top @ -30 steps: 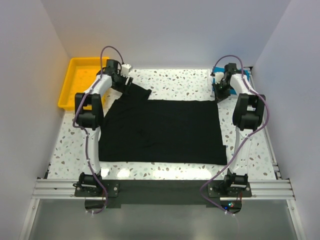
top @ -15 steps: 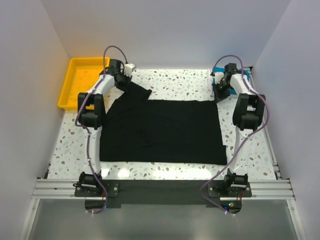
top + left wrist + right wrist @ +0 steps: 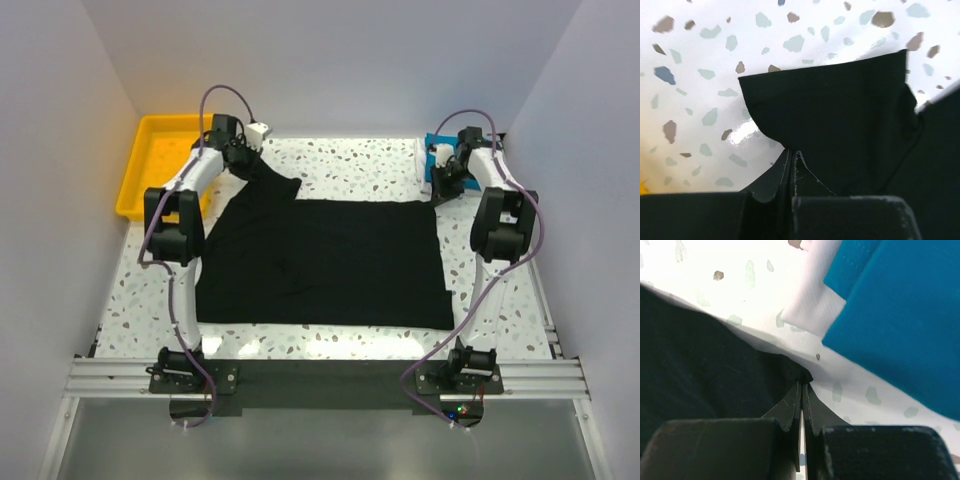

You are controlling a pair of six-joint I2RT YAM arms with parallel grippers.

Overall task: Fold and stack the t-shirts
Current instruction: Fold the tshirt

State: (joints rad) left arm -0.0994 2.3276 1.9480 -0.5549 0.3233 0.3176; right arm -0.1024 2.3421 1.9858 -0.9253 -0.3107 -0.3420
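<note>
The large black t-shirt (image 3: pixel 320 262) lies spread flat over the middle of the table. My left gripper (image 3: pixel 250 160) is shut on its far left sleeve (image 3: pixel 830 115), which is pulled up off the table. At the far right, my right gripper (image 3: pixel 443 186) is shut on the shirt's far right corner (image 3: pixel 715 370). A folded bright blue t-shirt (image 3: pixel 900 315) rests on a white t-shirt (image 3: pixel 812 295) just beyond that corner, and both show as a small stack (image 3: pixel 432 160) behind the right arm.
A yellow plastic tray (image 3: pixel 150 165) stands at the far left corner, beside the left arm. White walls close in the table on three sides. Speckled tabletop (image 3: pixel 350 160) shows beyond the black shirt.
My left gripper has shut on the black sleeve and raised it a little. The right gripper, still shut on its corner, has lifted slightly too.
</note>
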